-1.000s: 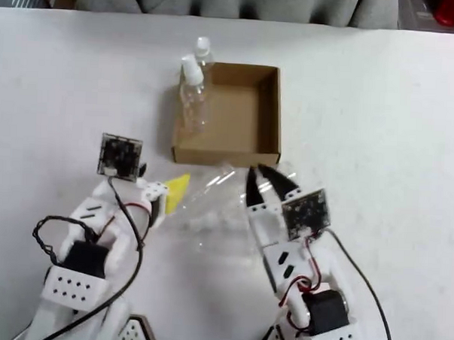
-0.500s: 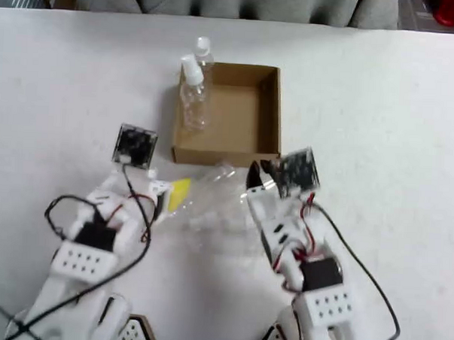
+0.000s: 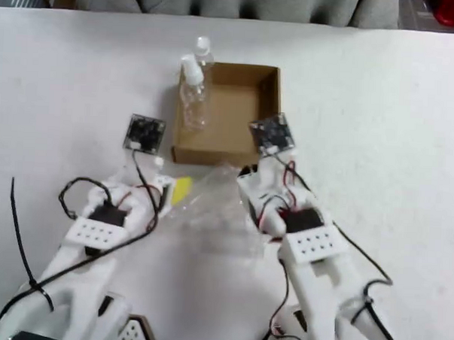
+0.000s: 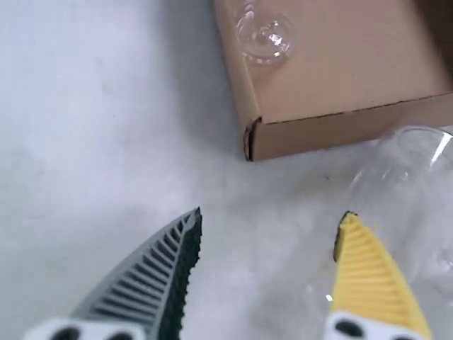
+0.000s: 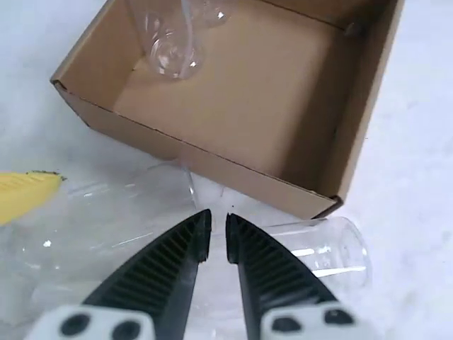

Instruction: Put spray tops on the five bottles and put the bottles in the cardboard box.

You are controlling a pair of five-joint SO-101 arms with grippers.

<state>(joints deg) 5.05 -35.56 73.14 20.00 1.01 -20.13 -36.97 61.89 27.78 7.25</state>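
Note:
The cardboard box [image 3: 237, 118] stands open at mid-table. One capped clear bottle [image 3: 193, 93] leans inside its left wall, its base visible in the right wrist view as bottle base [image 5: 166, 46]. A second capped bottle [image 3: 203, 51] stands just behind the first, inside the box. Clear uncapped bottles [image 3: 211, 196] lie on the table in front of the box, between the arms. My left gripper [image 4: 270, 214] is open, its yellow finger [image 4: 368, 269] beside a lying bottle [image 4: 417, 177]. My right gripper [image 5: 217, 214] is shut, with only a thin gap, above two lying bottles [image 5: 318, 248].
The box's near wall [image 5: 212, 166] is just beyond the right fingertips, and its corner [image 4: 251, 138] is ahead of the left gripper. The left arm's yellow finger [image 5: 25, 193] shows in the right wrist view. White table [image 3: 380, 109] stretches to both sides.
The right arm has moved forward toward the box and its fingers have shut. The left arm has also shifted forward and a little to the right.

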